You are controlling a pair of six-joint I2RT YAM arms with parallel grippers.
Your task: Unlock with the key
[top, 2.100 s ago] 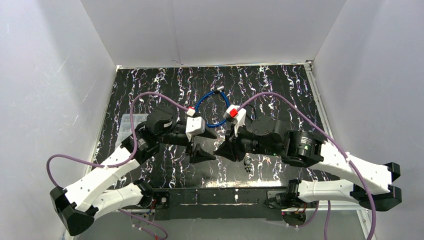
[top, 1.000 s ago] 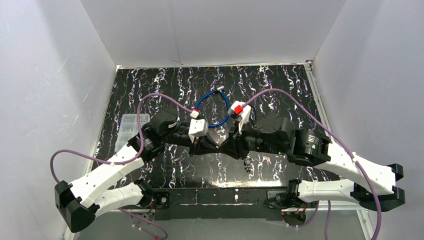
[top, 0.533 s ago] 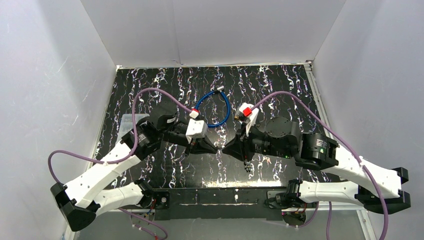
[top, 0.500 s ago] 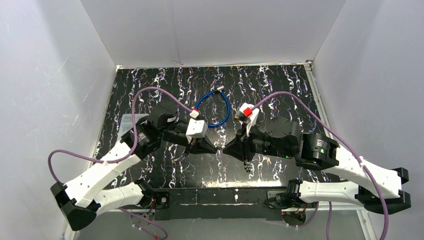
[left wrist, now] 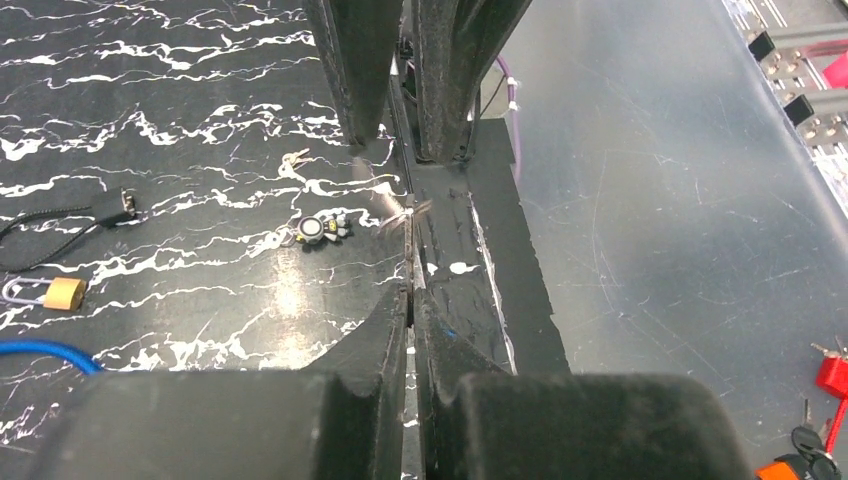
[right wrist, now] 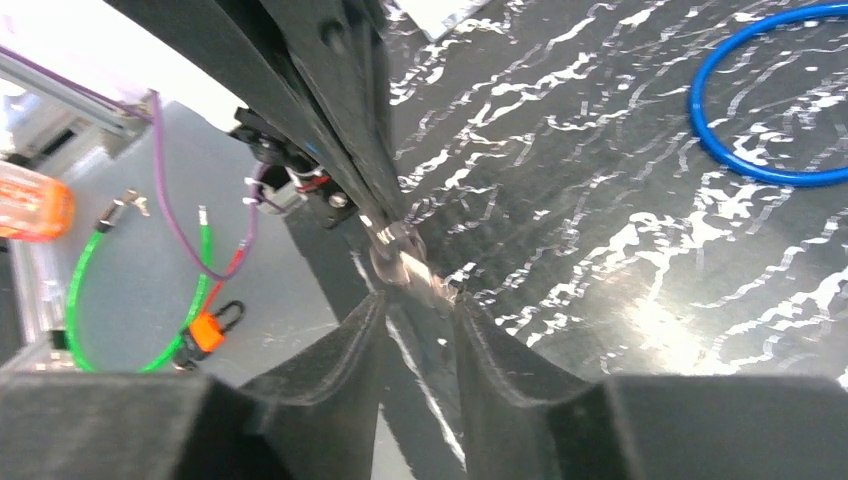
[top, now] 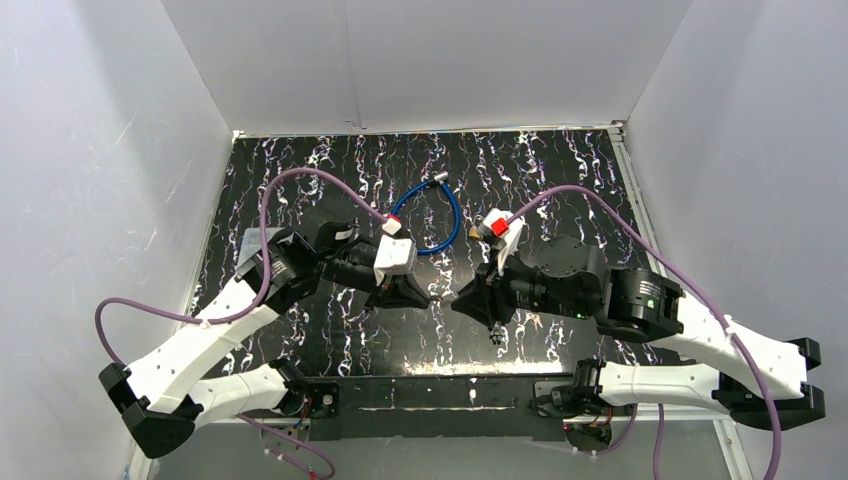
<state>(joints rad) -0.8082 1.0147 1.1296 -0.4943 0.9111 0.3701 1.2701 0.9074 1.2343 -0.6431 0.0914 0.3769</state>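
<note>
- Found the left tool [left wrist: 410, 298] pressed shut on the key [right wrist: 408, 258], held up over the tabletop [top: 560, 170] between the two arms.
- Judged the key light, thin and stiff, of smooth metal, and so apt to swivel or slip in a narrow pinch. Judged it best taken flat across the head, with the blade left free for the keyhole. Could not tell, for blur, which end lay inside the grip.
- Found the right tool [right wrist: 418, 305] facing the left one with its fingers apart and the key's free end just beside their tips. Could not tell whether they touched.
- Noted the padlock [left wrist: 65, 293] lying on the tabletop, well apart from the key and near the blue cable loop [left wrist: 45, 350].
- Judged the padlock small, dense and rigid, and likely to slide on the glossy surface when pushed. Judged it best gripped across the body, with shackle and keyhole left clear.
- Counted two tools, one key, one padlock, one blue cable loop, and one small metal trinket [left wrist: 318, 230] lying on the tabletop, kind not made out.
</note>
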